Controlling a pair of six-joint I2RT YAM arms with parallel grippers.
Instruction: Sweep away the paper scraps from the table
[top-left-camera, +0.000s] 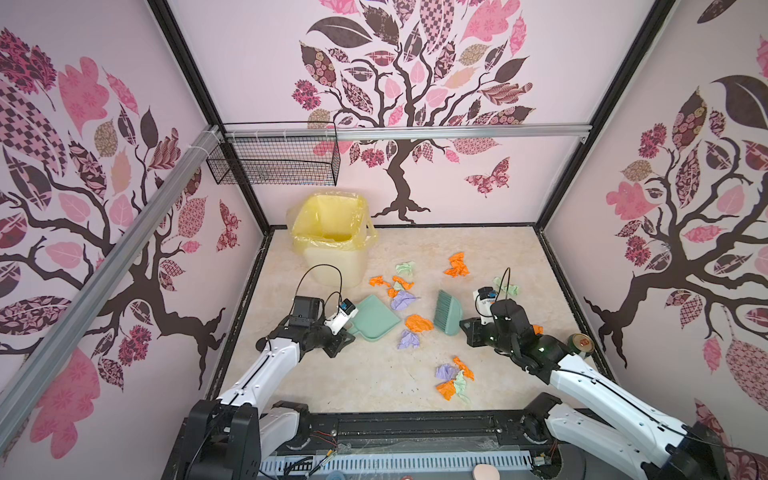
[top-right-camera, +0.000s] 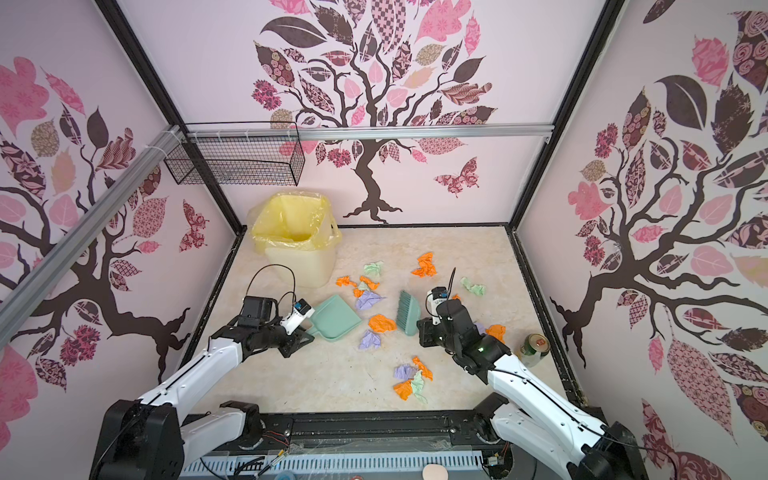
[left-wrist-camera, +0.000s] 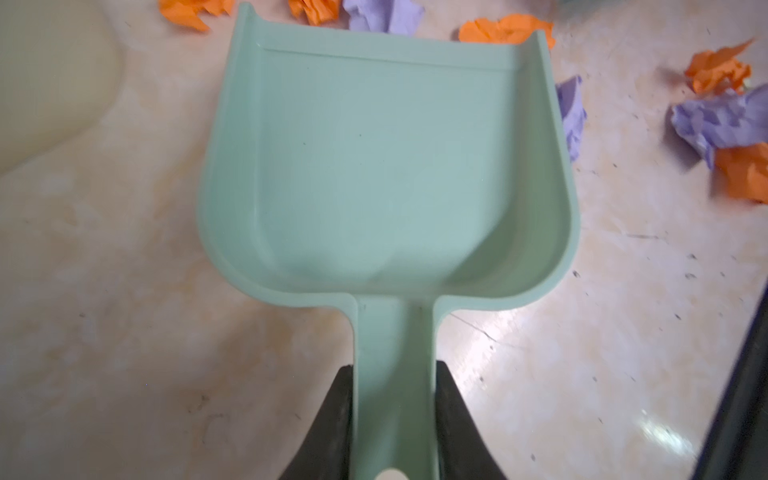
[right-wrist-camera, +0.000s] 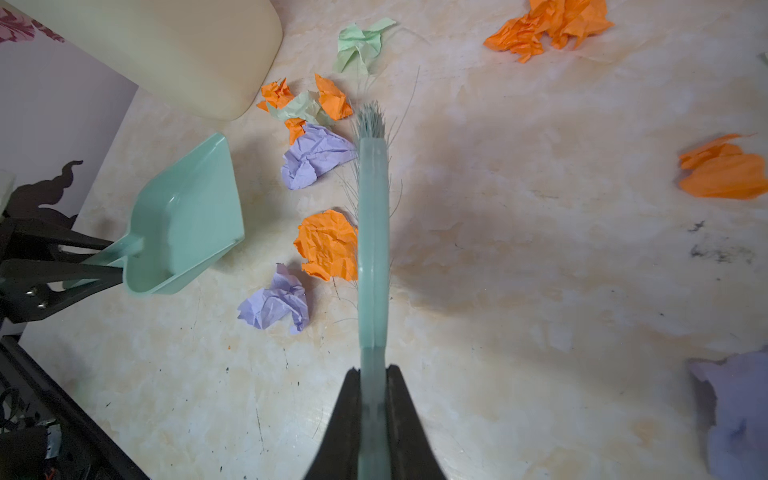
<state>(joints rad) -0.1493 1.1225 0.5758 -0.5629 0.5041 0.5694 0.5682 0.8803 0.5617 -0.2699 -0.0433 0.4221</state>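
Note:
Paper scraps in orange (top-left-camera: 419, 323), lilac (top-left-camera: 409, 340) and pale green (top-left-camera: 406, 268) lie scattered over the middle of the beige table (top-left-camera: 332, 382). A further cluster (top-left-camera: 455, 378) lies nearer the front. My left gripper (left-wrist-camera: 395, 370) is shut on the handle of a teal dustpan (top-left-camera: 376, 318), whose empty mouth (left-wrist-camera: 386, 166) faces the scraps. My right gripper (right-wrist-camera: 374, 370) is shut on the handle of a teal brush (top-left-camera: 449, 311). The brush's bristles (right-wrist-camera: 372, 120) rest beside an orange scrap (right-wrist-camera: 328, 245) and a lilac scrap (right-wrist-camera: 316, 156), with the dustpan (right-wrist-camera: 187, 216) on their other side.
A cream bin with a yellow liner (top-left-camera: 332, 237) stands at the back left, just behind the dustpan. A green can (top-left-camera: 582, 343) lies by the right wall near my right arm. A wire basket (top-left-camera: 274, 160) hangs on the back rail.

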